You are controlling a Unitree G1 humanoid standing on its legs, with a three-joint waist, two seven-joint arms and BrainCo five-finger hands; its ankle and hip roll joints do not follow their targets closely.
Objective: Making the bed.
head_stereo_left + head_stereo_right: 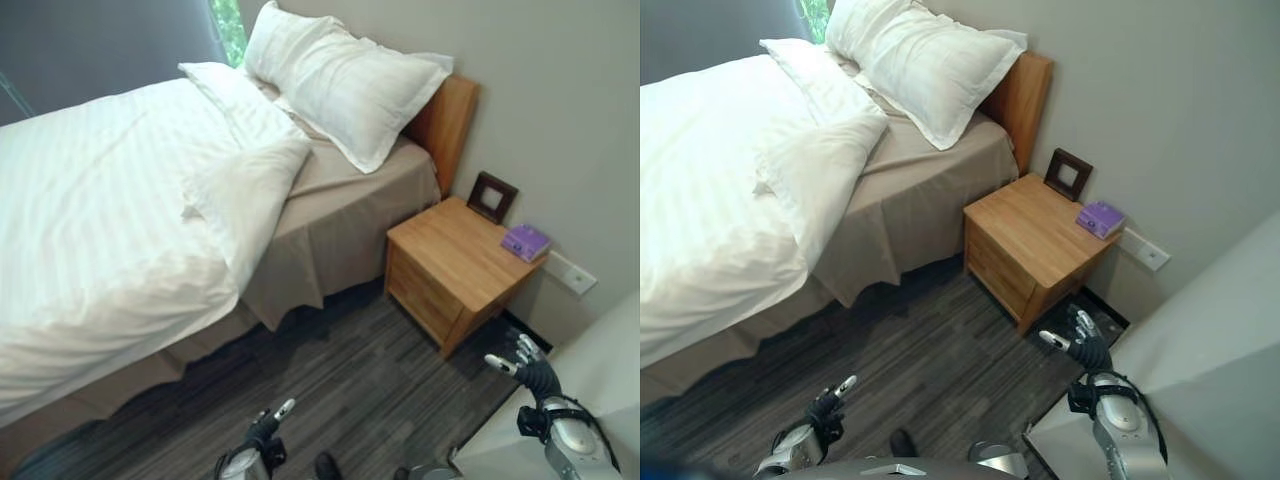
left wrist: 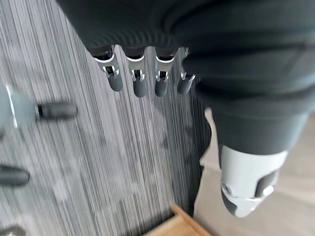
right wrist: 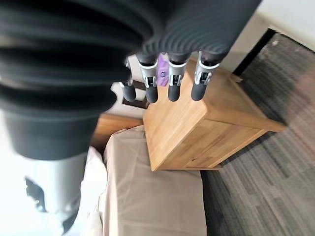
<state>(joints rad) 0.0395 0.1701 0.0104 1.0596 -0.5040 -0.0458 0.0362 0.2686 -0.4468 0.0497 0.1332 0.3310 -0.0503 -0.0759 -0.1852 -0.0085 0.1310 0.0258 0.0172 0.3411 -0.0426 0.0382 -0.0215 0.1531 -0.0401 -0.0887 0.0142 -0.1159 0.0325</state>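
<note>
- Left eye view: the bed point(image 1: 340, 225) fills the upper left of the frame, its wooden headboard point(image 1: 445, 120) against the wall at upper centre.
- A white striped duvet point(image 1: 100, 210) covers most of the bed; its top end is folded back in a bunch, leaving a strip of beige sheet point(image 1: 350, 170) bare along the right side.
- Two white pillows sit at the head: a large pillow point(image 1: 340, 80) leaning on the headboard, and another pillow point(image 1: 235, 100) lying against it.
- Just beside the bed, centre right, stands a wooden nightstand point(image 1: 450, 265), with a dark picture frame point(image 1: 492, 197) and a small purple box point(image 1: 526, 241) on top.
- My left hand point(image 1: 265, 428) hangs low at bottom centre over the grey floor point(image 1: 350, 370), fingers straight, holding nothing.
- My right hand point(image 1: 525, 362) hangs at lower right near the nightstand, fingers point(image 3: 173, 86) relaxed and straight, also free of anything.
</note>
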